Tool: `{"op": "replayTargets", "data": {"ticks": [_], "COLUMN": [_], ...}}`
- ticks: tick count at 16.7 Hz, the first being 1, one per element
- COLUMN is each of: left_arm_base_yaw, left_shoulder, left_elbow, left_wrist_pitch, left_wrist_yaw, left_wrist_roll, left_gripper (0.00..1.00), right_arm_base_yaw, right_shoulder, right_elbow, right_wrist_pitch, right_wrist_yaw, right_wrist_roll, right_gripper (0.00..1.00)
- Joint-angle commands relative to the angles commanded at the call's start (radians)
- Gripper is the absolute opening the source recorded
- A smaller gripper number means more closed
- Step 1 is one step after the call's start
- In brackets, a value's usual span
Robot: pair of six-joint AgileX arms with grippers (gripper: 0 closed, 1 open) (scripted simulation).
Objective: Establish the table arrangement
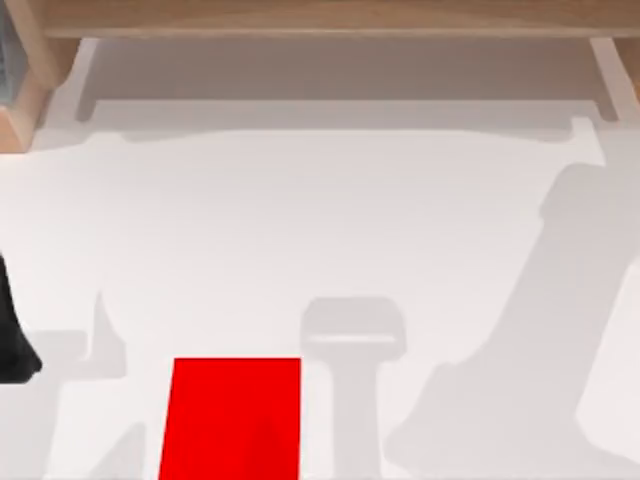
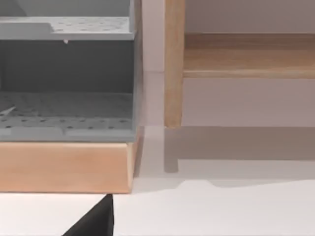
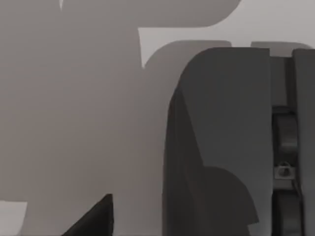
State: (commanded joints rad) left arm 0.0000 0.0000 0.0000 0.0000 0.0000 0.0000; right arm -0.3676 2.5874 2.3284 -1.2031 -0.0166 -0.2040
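The table (image 1: 330, 220), one broad white top spanning the top view, is judged rigid, heavy and smooth, a surface to set things on, with no hold to be taken. One red mat (image 1: 232, 415) lies at its near edge, left of middle, and one wooden frame (image 1: 330, 18) runs along its far edge, with one grey rack (image 2: 66, 73) at the far-left corner. The left arm (image 1: 14, 335) is seen at the left edge; whether either claw is open or closed cannot be told.

The red mat (image 1: 231, 417) runs off the top view's bottom edge, its near end cut away. A dark arm part (image 1: 14, 340) is clipped by the left edge (too little shows to read its fingers). The wooden frame (image 1: 320, 18) and the table (image 1: 330, 220) continue past the left and right edges.
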Motion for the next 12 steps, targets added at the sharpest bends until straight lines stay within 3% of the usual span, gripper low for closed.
{"op": "replayTargets", "data": {"ticks": [5, 12], "left_arm_base_yaw": [0.0, 0.0], "left_shoulder": [0.0, 0.0], "left_elbow": [0.0, 0.0], "left_wrist_pitch": [0.0, 0.0], "left_wrist_yaw": [0.0, 0.0], "left_wrist_roll": [0.0, 0.0], "left_gripper": [1.0, 1.0], "right_arm_base_yaw": [0.001, 0.001], "right_shoulder": [0.007, 0.007], "right_elbow": [-0.004, -0.004], "right_wrist_pitch": [0.005, 0.005], "right_wrist_yaw": [-0.001, -0.001], "right_wrist_roll": [0.0, 0.0], "right_gripper": [1.0, 0.47]}}
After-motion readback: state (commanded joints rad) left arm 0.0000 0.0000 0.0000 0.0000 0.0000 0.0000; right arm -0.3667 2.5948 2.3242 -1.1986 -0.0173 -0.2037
